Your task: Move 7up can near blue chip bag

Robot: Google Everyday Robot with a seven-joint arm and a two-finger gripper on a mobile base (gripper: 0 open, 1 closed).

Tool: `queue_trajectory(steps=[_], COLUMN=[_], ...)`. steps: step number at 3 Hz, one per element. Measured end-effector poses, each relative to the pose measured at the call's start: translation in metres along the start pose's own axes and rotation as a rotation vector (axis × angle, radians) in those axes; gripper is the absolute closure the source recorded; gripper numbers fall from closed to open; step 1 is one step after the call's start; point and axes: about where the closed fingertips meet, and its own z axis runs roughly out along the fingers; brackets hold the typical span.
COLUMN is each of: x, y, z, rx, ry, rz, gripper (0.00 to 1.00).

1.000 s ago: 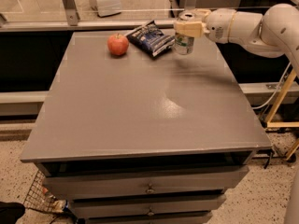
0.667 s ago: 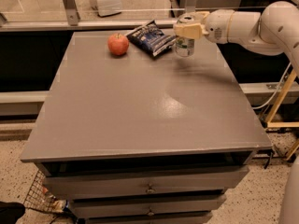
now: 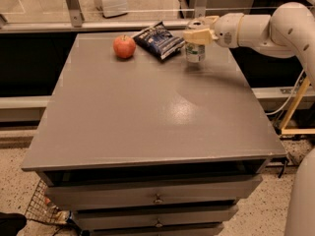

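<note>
A: Where is the can noted?
B: The 7up can (image 3: 195,52) is logged upright on the matte grey table (image 3: 147,112), just beside the crinkled foil blue chip bag (image 3: 160,41). The end effector (image 3: 195,35) is at its top; its grip is around the can.
A: Risks?
B: The smooth, thin cylinder could be tipped if caught on retreat.

7up can (image 3: 195,53) top behind tool (image 3: 198,31)

No legible text anywhere.
</note>
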Motion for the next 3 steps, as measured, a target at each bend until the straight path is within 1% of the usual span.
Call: queue_trajectory(steps=[1,2,3], x=[0.0049,0.0051,0.0053], y=[-0.0028,-0.0012,0.0004], z=[0.0001,0.0034,0.0067], rx=[0.006,0.001,-0.004], ry=[0.014,0.013,0.013], rz=[-0.007,-0.007,-0.006], gripper=[1.00,0.82,0.59])
